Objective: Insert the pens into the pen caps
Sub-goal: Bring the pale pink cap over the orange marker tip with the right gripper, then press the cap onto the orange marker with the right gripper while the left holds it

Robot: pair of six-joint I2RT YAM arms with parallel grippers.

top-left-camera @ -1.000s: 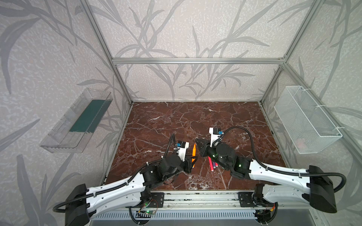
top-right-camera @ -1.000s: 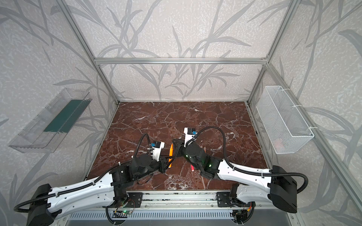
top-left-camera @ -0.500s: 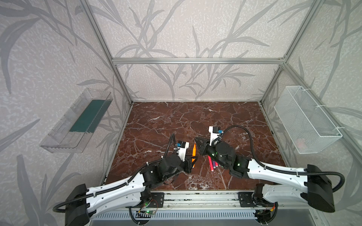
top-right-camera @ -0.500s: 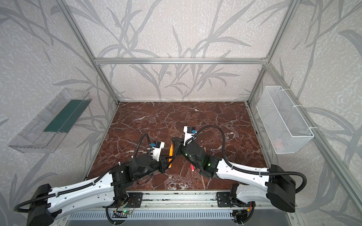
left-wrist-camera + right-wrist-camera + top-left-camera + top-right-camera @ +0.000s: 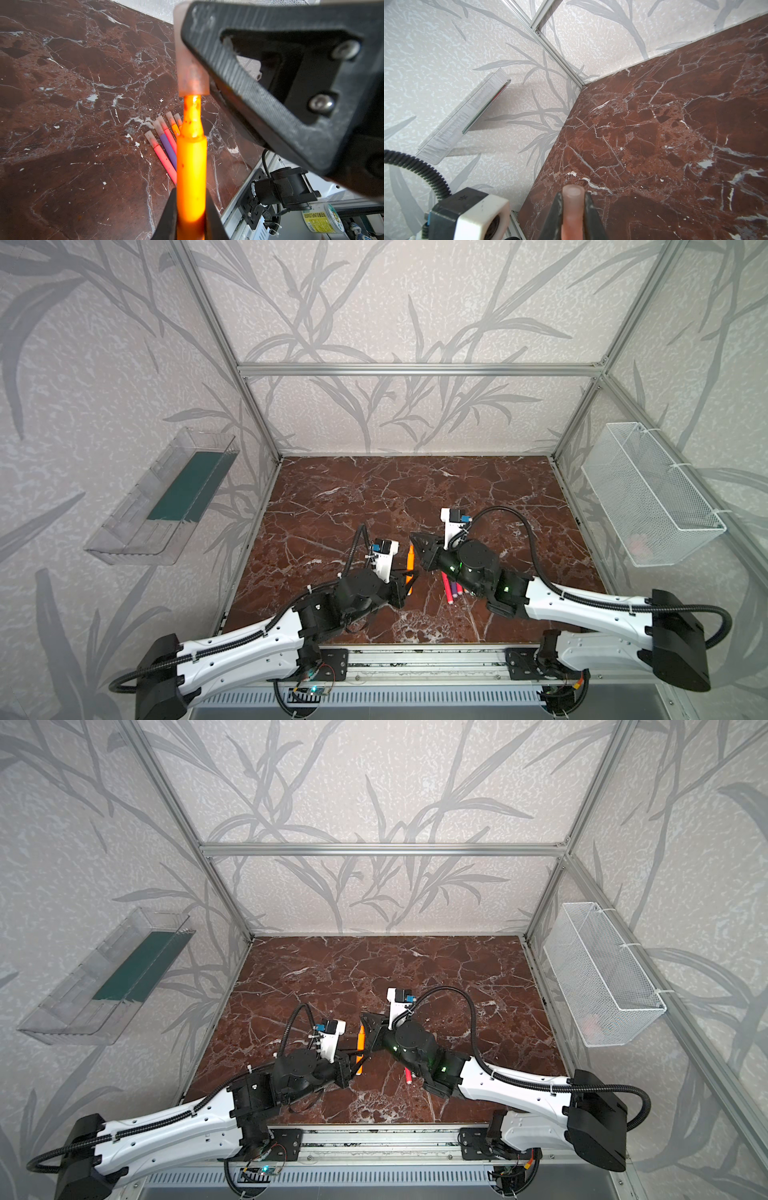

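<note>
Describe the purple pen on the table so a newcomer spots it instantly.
On the red-brown marble tabletop, near its front edge beside the right arm's black wrist, several capped slim marker pens lie side by side. The purple marker pen sits between two pink-red marker pens. It is the only purple one; every neighbour is pink-red or orange.

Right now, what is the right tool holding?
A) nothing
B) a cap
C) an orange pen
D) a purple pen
B: the right wrist view shows the right tool shut on a cap, while the orange pen sits in the left tool.
</note>
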